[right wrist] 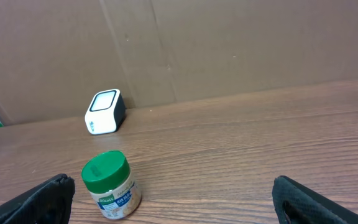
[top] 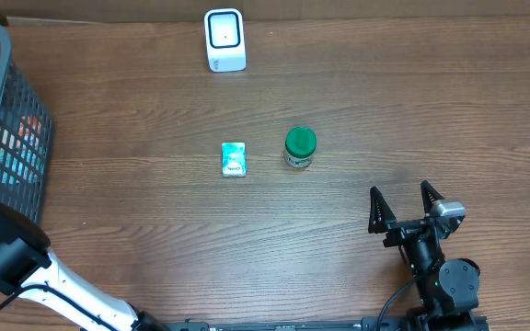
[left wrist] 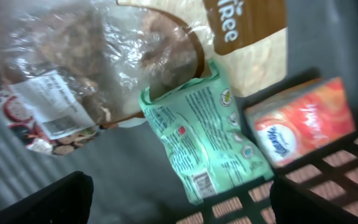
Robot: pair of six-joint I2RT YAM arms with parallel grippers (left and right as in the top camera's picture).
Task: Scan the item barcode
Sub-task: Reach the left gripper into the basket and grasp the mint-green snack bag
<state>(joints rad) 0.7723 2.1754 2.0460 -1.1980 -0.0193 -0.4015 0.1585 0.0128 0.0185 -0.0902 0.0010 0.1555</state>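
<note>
My left gripper is open inside the grey basket, just above a mint-green packet whose barcode faces up. Nothing sits between its fingers. The basket rim hides this gripper in the overhead view; only the left arm shows. The white scanner stands at the table's far edge, also the scanner in the right wrist view. My right gripper rests open and empty at the front right, the same gripper showing wide apart in its own view.
On the table lie a small green packet and a green-lidded jar, the jar just right of centre ahead of the right gripper. In the basket are a red tissue pack, a clear bag of brown pieces and a beige package.
</note>
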